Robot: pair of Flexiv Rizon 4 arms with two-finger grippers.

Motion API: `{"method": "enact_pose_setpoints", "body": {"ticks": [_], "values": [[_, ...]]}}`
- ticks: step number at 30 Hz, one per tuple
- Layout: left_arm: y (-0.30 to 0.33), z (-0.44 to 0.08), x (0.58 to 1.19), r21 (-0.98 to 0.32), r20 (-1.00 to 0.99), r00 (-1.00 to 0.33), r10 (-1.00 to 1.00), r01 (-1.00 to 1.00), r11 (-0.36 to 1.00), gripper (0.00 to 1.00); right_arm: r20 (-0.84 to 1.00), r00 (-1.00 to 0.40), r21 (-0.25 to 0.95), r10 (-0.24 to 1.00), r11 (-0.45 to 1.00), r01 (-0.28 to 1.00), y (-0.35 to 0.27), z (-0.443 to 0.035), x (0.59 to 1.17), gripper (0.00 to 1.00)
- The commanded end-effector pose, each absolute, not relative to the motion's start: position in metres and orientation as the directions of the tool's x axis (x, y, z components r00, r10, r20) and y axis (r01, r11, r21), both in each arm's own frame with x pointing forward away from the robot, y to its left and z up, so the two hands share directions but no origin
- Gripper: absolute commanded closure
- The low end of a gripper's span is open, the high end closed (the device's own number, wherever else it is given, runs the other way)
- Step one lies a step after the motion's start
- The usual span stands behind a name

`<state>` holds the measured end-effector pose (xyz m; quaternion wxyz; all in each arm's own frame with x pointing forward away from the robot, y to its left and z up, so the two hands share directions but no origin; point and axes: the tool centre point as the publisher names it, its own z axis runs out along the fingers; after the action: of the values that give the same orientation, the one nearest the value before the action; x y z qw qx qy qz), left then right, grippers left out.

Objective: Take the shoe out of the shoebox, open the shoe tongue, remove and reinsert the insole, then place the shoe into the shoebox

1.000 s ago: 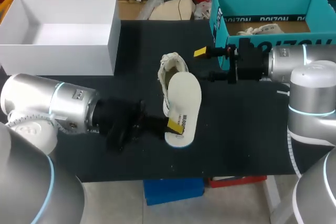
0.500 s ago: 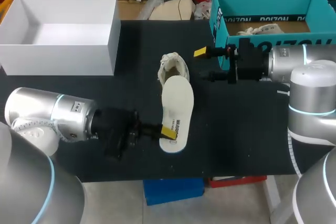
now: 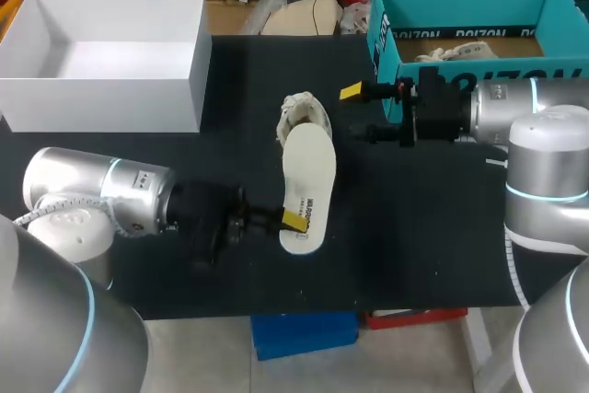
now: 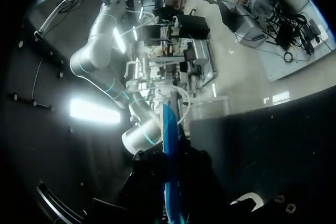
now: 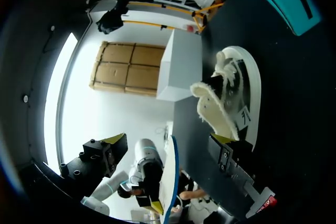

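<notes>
Centrally on the black table [image 3: 433,227], the shoe [image 3: 304,112] is laid, and the white insole [image 3: 309,181] is clamped at its near end by the left gripper [image 3: 293,220], its far end at the shoe. The right gripper [image 3: 359,113] is held spread and empty just beside the teal shoebox [image 3: 382,43]. A white box [image 3: 101,103] is set at the far left.

Black table [image 3: 423,246], open white box [image 3: 101,94] rear left
</notes>
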<state>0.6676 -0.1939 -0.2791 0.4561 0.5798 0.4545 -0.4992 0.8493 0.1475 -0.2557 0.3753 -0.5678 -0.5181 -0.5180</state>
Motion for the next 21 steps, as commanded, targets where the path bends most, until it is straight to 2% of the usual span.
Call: {"method": "enact_pose_setpoints", "body": {"ticks": [1,21], "values": [[-0.2,-0.282,0.685,0.095,-0.99,0.114,0.08,0.973,-0.211,1.0,0.977,-0.073,0.111,0.2,-0.184,0.977,0.149,-0.257,0.849,0.0],[-0.207,-0.283,0.736,0.137,-0.986,0.154,0.071,0.97,-0.202,1.0,0.977,-0.073,0.111,0.2,-0.184,0.977,0.149,-0.257,0.849,0.0]]}}
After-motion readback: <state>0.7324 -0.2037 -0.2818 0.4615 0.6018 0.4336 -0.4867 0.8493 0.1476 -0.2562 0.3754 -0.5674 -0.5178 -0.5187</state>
